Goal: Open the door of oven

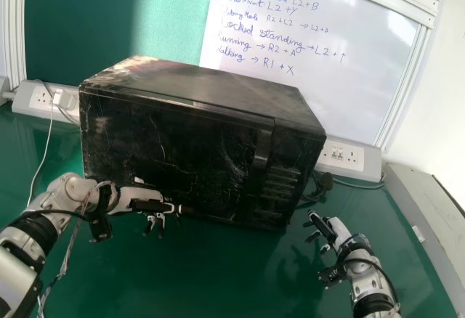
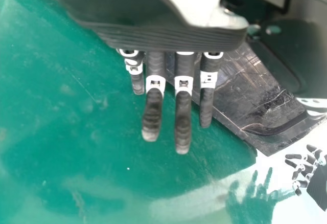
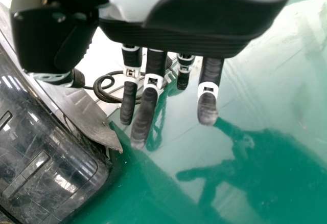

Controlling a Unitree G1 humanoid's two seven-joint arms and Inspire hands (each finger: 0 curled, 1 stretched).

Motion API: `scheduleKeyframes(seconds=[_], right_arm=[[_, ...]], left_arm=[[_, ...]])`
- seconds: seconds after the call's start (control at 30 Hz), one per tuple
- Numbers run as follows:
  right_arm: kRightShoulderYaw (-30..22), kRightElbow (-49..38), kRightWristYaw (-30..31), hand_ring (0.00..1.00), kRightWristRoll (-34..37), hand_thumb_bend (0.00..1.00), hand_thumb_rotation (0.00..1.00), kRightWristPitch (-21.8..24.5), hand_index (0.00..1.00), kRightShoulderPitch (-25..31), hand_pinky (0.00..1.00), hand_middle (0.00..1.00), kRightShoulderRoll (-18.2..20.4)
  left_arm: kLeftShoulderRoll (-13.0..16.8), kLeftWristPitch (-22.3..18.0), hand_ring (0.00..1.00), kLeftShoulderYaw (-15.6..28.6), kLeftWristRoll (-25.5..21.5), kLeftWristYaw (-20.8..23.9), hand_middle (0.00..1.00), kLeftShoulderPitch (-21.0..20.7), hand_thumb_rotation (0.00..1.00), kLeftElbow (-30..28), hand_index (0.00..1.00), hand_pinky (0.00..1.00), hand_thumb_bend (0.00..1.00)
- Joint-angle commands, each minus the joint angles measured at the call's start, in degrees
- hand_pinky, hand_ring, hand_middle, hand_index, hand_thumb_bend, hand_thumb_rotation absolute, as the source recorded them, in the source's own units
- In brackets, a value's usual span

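Here, the left hand point(image 1: 150, 206) and right hand point(image 1: 336, 228), fingers loosely extended, are near the closed black oven point(image 1: 167, 136).

The green worktop point(image 1: 225, 274) lies open before the black oven point(image 1: 167, 140), which blocks the way to the whiteboard point(image 1: 349, 78).

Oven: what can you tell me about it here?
The oven is a boxy black unit, glossy and scuffed, its material unclear. Its front door looks shut, with an upright handle towards the head view's right, beside a panel of raised strips. It stands upright on the green table. The left hand is by its lower front edge; contact is unclear.
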Motion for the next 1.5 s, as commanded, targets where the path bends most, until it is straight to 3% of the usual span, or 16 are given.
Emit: scheduleKeyframes(seconds=[0.0,0.17,0.37,0.47,0.73,0.9,1.03,1.1,1.13,1.23,1.47], right_arm=[[-0.1,0.21,0.28,0.18,0.21,0.59,0.55,-0.07,0.64,-0.65,0.12,0.31,-0.78],[0.06,0.22,0.25,0.18,0.03,0.59,0.55,0.1,0.64,-0.75,0.12,0.31,-0.76],[-0.03,0.1,0.31,0.19,0.08,0.59,0.54,-0.54,0.64,-0.61,0.12,0.31,-0.89],[-0.06,0.19,0.21,0.19,0.1,0.59,0.53,-0.28,0.63,-0.68,0.12,0.31,-0.84],[0.14,0.09,-0.01,0.19,-0.14,0.6,0.53,0.17,0.62,-0.83,0.12,0.31,-0.95],[0.01,0.05,0.27,0.18,0.03,0.59,0.51,-0.24,0.6,-0.72,0.12,0.3,-1.01],[0.02,0.06,0.62,0.17,0.06,0.61,0.53,-0.35,0.6,-0.71,0.11,0.3,-1.16],[-0.01,0.05,0.72,0.18,0.1,0.61,0.52,-0.25,0.61,-0.75,0.11,0.3,-1.22],[0.06,0.05,0.67,0.18,0.02,0.6,0.52,-0.13,0.61,-0.78,0.11,0.3,-1.23],[-0.16,0.05,0.53,0.18,0.22,0.6,0.51,0.1,0.61,-0.78,0.12,0.3,-1.19],[0.1,0.06,0.71,0.18,-0.03,0.6,0.51,-0.07,0.62,-0.75,0.12,0.31,-1.36]], left_arm=[[-0.5,1.07,0.19,-0.53,0.76,-0.75,0.32,0.95,0.41,0.7,0.69,0.11,0.58],[-0.36,0.47,0.23,-0.65,0.93,-0.78,0.39,0.99,0.41,0.75,0.72,0.14,0.58],[-0.44,1.05,0.21,-0.04,0.26,-1.04,0.35,1.08,0.4,0.5,0.71,0.13,0.59],[-0.43,-0.34,0.19,1.08,-1.3,-2.17,0.32,1.63,0.37,0.3,0.7,0.12,0.55],[-1.08,0.89,0.18,7.65,-10.28,-12.28,0.25,3.21,0.4,-2.02,0.61,0.15,0.52],[-1.75,3.73,0.21,11.9,-16.35,-19.54,0.31,3.77,0.41,-2.45,0.61,0.16,0.61],[-2.26,2.42,0.35,14.92,-20.63,-26.41,0.45,4.08,0.56,-2.3,0.65,0.25,0.74],[-2.46,2.19,0.43,16.07,-22.18,-28.9,0.52,4.0,0.62,-2.26,0.67,0.3,0.89],[-2.61,2.62,0.45,16.82,-23.1,-30.27,0.54,3.91,0.64,-2.15,0.68,0.32,0.92],[-3.09,6.51,0.51,19.26,-26.19,-33.96,0.61,3.61,0.62,-1.61,0.7,0.36,0.99],[-3.58,15.9,0.54,22.6,-30.93,-38.59,0.64,3.32,0.6,-1.93,0.7,0.42,1.0]])
